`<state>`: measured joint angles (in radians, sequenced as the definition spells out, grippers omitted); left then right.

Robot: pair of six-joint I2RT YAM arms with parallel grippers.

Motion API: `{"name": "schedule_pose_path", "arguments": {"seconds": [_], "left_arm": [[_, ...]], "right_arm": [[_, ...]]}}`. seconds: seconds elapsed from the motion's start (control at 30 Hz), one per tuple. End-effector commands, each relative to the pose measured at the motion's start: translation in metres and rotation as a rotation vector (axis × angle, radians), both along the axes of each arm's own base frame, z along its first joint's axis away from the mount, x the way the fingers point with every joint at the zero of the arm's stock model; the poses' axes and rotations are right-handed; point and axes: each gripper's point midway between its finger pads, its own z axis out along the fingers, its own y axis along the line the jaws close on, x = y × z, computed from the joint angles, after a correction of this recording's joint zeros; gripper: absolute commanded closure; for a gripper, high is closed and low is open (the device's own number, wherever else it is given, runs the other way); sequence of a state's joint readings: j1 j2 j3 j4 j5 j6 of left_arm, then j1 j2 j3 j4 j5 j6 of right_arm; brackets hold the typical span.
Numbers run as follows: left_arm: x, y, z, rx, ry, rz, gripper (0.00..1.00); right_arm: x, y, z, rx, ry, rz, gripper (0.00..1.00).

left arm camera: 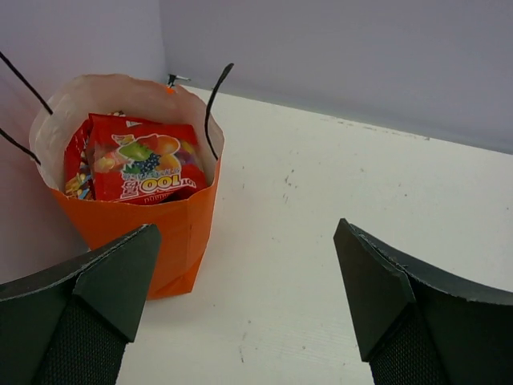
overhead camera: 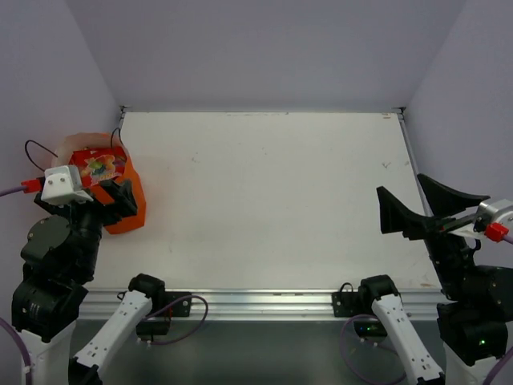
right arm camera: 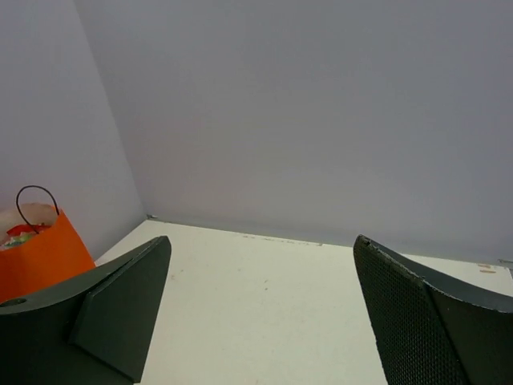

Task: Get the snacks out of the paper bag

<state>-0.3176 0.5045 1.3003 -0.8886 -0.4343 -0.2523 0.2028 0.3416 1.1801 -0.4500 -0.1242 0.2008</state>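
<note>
The bag (left arm camera: 172,233) stands upright at the counter's (overhead camera: 272,200) left edge, by the wall, with red snacks (left arm camera: 148,164) packed inside. The left tool (left arm camera: 246,233) hangs just beside it, jaws wide apart and empty. The right tool (right arm camera: 263,241), equally spread, is well apart. A finger catching the rim or a cord handle (left arm camera: 210,104) could topple the bag, and glossy packets may slip.
</note>
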Motion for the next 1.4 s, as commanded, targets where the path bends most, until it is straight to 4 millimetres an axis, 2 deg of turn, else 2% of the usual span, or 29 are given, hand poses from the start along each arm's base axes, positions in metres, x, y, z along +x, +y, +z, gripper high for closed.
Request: {"name": "schedule_pose_path", "arguments": {"seconds": [0.0,0.13,0.2,0.27,0.33,0.43,0.53,0.57,0.6,0.63,0.7,0.77,0.8,0.83,0.9,0.93,1.0,1.03,1.2,1.23,1.3,1.37], "left_arm": [[0.002,0.003,-0.004,-0.013,0.04,0.034,0.0],[0.021,-0.011,-0.022,0.007,0.128,-0.012,0.0],[0.037,-0.02,-0.036,0.013,0.196,-0.023,0.0],[0.054,-0.019,-0.047,0.036,0.259,0.021,0.0],[0.065,-0.015,-0.045,0.049,0.263,0.064,0.0],[0.088,-0.006,-0.043,0.096,0.27,0.152,0.0],[0.112,0.007,-0.05,0.151,0.303,0.235,0.0],[0.124,0.019,-0.06,0.137,0.335,0.253,0.0],[0.133,0.024,-0.06,0.119,0.32,0.249,0.0],[0.141,0.035,-0.072,0.099,0.351,0.259,0.0],[0.15,0.044,-0.073,0.107,0.332,0.296,0.0],[0.16,0.053,-0.087,0.123,0.363,0.316,0.0],[0.169,0.054,-0.089,0.126,0.354,0.309,0.01],[0.178,0.051,-0.101,0.128,0.383,0.284,0.05],[0.192,0.049,-0.109,0.097,0.381,0.237,0.11],[0.198,0.046,-0.116,0.092,0.39,0.216,0.23],[0.206,0.037,-0.119,0.082,0.378,0.165,0.37],[0.208,0.035,-0.121,0.082,0.384,0.155,0.5],[0.214,0.032,-0.13,0.118,0.42,0.106,0.79],[0.215,0.028,-0.13,0.114,0.42,0.087,0.89],[0.216,0.021,-0.131,0.101,0.42,0.047,1.0],[0.217,0.002,-0.131,0.07,0.415,-0.04,1.0]], "right_arm": [[0.007,0.008,-0.004,0.002,0.035,0.037,0.01],[0.012,0.02,-0.017,-0.02,0.087,0.096,0.01],[0.014,0.026,-0.023,-0.028,0.122,0.131,0.01],[0.019,0.037,-0.038,-0.048,0.188,0.185,0.01],[0.022,0.043,-0.049,-0.05,0.24,0.215,0.01],[0.029,0.048,-0.063,-0.036,0.303,0.238,0.01],[0.03,0.053,-0.068,-0.018,0.313,0.266,0.01],[0.028,0.057,-0.068,-0.019,0.309,0.294,0.01],[0.026,0.059,-0.067,-0.018,0.298,0.307,0.01],[0.026,0.061,-0.07,-0.013,0.307,0.319,0.01],[0.023,0.063,-0.07,-0.012,0.3,0.339,0.01],[0.024,0.065,-0.074,-0.009,0.308,0.348,0.01],[0.022,0.066,-0.075,-0.009,0.304,0.354,0.01],[0.024,0.066,-0.081,-0.008,0.315,0.356,0.01],[0.024,0.066,-0.083,-0.006,0.319,0.356,0.01],[0.024,0.066,-0.085,-0.006,0.321,0.353,0.01],[0.023,0.065,-0.086,-0.005,0.322,0.347,0.01],[0.023,0.063,-0.086,-0.008,0.316,0.338,0.01],[0.024,0.061,-0.089,-0.008,0.317,0.322,0.01],[0.025,0.062,-0.091,-0.008,0.322,0.324,0.01],[0.025,0.062,-0.091,-0.008,0.322,0.324,0.01],[0.024,0.061,-0.09,-0.008,0.317,0.322,0.01]]}}
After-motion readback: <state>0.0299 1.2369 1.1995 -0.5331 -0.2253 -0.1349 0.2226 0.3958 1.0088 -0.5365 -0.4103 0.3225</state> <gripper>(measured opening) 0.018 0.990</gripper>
